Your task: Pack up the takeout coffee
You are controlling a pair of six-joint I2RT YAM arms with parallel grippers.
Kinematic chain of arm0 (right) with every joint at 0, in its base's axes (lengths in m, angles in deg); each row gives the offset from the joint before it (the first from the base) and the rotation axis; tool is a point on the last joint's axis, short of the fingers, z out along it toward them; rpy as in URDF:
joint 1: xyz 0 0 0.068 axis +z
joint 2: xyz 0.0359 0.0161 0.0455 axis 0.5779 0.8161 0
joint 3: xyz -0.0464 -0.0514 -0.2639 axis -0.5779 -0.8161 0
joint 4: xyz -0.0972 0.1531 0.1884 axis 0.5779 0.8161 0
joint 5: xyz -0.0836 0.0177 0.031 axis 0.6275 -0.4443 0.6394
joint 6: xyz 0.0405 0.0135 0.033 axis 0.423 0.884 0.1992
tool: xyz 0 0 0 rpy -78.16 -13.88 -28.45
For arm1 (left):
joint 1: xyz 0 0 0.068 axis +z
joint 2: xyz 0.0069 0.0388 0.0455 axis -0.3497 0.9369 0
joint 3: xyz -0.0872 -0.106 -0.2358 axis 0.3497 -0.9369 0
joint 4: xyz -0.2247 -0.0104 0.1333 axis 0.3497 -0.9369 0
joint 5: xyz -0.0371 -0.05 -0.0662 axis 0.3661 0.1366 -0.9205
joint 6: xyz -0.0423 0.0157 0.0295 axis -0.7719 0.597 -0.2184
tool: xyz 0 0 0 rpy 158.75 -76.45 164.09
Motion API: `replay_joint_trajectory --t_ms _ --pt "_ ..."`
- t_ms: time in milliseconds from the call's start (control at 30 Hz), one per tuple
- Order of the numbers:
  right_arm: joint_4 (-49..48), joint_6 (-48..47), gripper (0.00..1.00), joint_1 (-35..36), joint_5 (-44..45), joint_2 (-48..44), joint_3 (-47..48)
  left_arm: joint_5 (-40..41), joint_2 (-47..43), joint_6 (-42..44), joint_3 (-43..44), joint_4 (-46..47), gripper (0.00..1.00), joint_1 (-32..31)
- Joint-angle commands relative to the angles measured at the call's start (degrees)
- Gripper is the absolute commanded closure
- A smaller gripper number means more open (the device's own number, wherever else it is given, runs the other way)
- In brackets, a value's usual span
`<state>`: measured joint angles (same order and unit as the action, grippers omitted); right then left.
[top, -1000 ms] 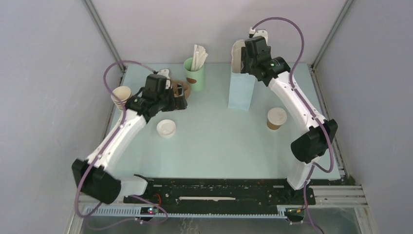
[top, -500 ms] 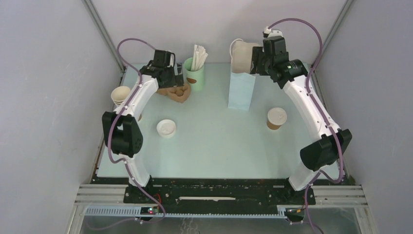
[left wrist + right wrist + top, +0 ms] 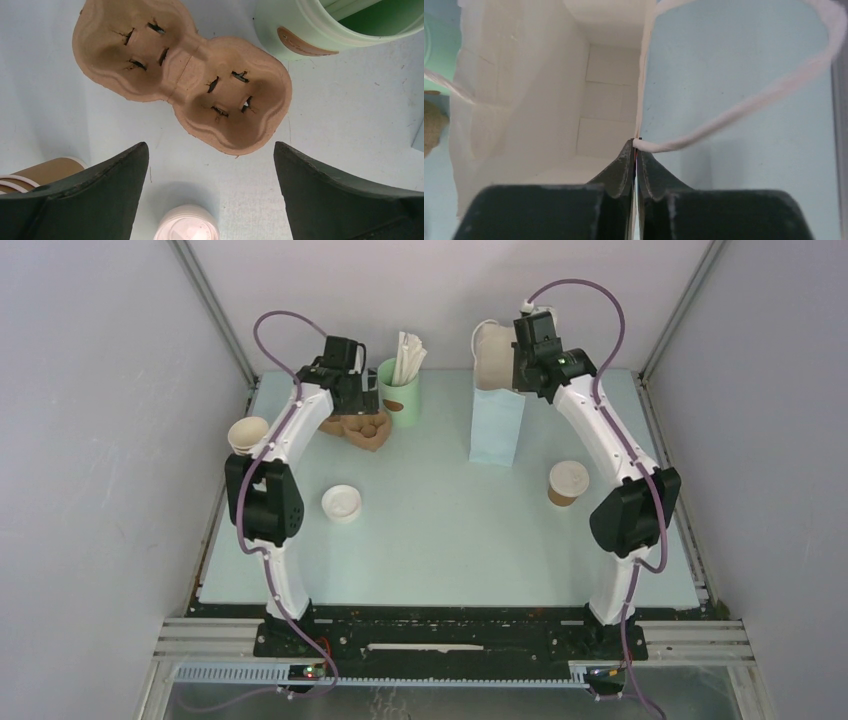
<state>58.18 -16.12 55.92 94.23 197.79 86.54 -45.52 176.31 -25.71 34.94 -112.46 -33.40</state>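
Note:
The takeout coffee [image 3: 567, 483], a short brown cup with a white lid, stands on the table at the right, in front of the pale blue paper bag [image 3: 497, 425]. The bag stands upright with its mouth open. My right gripper [image 3: 514, 368] is at the bag's top edge; in the right wrist view the gripper [image 3: 635, 145] is shut on the bag's right wall [image 3: 734, 75], just under the white handle [image 3: 774, 90]. My left gripper [image 3: 210, 146] hangs open over the table just in front of the brown pulp cup carrier [image 3: 182, 75], holding nothing.
A mint-green cup [image 3: 399, 390] with white sticks stands to the right of the carrier [image 3: 365, 428]. A stack of brown cups [image 3: 248, 435] is at the left edge. A white lid [image 3: 341, 503] lies left of centre. Grey walls close in on both sides.
The right gripper's jaws have closed onto the bag's wall, and its arm has shifted a little left. The left arm swung from mid-table back over the carrier, then held there.

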Motion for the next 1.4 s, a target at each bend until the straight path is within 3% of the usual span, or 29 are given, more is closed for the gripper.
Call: replay_joint_trajectory --t_ms 0,100,467,633,833,1033,1100,1233,1367 --pt "2.8 0.1 0.96 1.6 2.2 -2.1 3.5 0.3 -3.2 1.2 0.2 0.6 0.0 0.2" --pt "5.7 1.5 1.0 3.5 0.9 -6.0 0.4 0.1 -5.0 0.8 -1.2 0.5 0.0 0.2" --pt "4.6 5.7 1.0 12.7 -6.3 -33.6 -31.7 -2.9 -8.2 -0.7 -4.5 1.2 0.0 0.3" --pt "5.0 8.0 1.0 18.5 -5.0 -41.0 -39.9 -3.6 -8.8 -1.3 -5.4 1.8 0.0 0.2" --pt "-2.3 8.2 1.0 18.8 -6.9 -44.6 -44.7 -4.6 -7.9 -2.0 -5.6 2.4 0.0 0.3" --pt "-0.2 7.5 0.5 18.8 -7.0 -48.1 -43.8 -3.6 -5.6 -0.2 -3.8 2.2 0.0 0.3" --pt "1.6 6.6 0.38 18.8 -7.0 -49.3 -42.5 -3.1 -3.4 0.9 -1.9 1.7 0.0 0.3" --pt "4.3 4.1 0.22 18.8 -6.0 -53.0 -41.4 -2.2 1.2 3.5 3.2 0.0 0.0 1.1" --pt "5.5 1.8 0.17 18.8 -5.7 -58.5 -41.2 -5.1 5.5 4.0 8.0 -0.6 0.01 3.6"
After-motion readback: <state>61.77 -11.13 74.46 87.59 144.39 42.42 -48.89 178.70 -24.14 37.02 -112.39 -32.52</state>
